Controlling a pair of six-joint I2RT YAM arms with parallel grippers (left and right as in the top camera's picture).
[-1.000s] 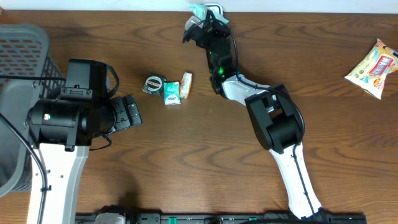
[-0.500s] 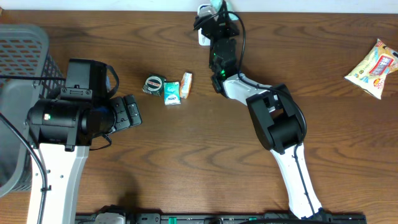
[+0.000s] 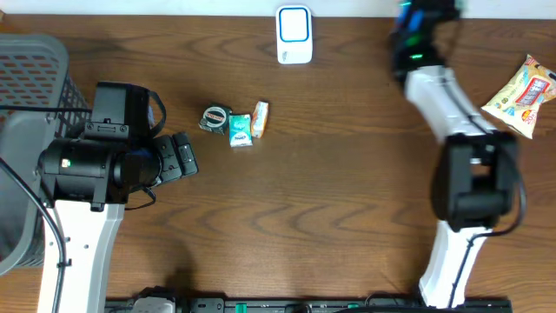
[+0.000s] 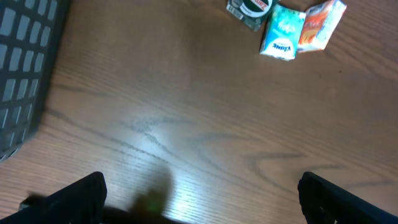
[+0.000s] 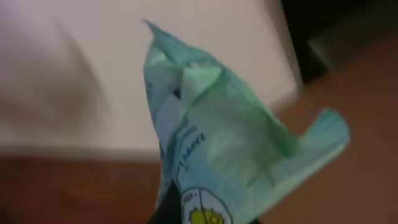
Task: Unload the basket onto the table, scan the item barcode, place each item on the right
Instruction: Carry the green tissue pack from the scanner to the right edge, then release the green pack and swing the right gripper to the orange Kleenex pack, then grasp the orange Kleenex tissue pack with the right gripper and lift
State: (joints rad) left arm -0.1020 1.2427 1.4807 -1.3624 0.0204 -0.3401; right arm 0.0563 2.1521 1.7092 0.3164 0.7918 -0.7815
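Nearest me on the left, the left gripper hovers over the brown table with its jaws spread wide and nothing between them. In the left wrist view its two dark fingers sit at the bottom corners, with bare wood showing between them. The grey basket stands at the left edge of the table, beside that arm.

A little farther out, ahead of the left gripper, three small items lie in a tight cluster. A tape measure is on the left. A teal pack is in the middle, touching or nearly touching it. An orange carton is just beside the pack on the right.

Over on the right side, a snack bag lies near the table's right edge, well apart from everything else.

At the far edge, the white scanner with its blue face sits about mid-table. The right arm stretches away to the far edge on the scanner's right. The right gripper is blurred there, well apart from the scanner. Its jaws are clamped on the green packet, which fills the right wrist view, crumpled and out of focus. I cannot make out any barcode on it.
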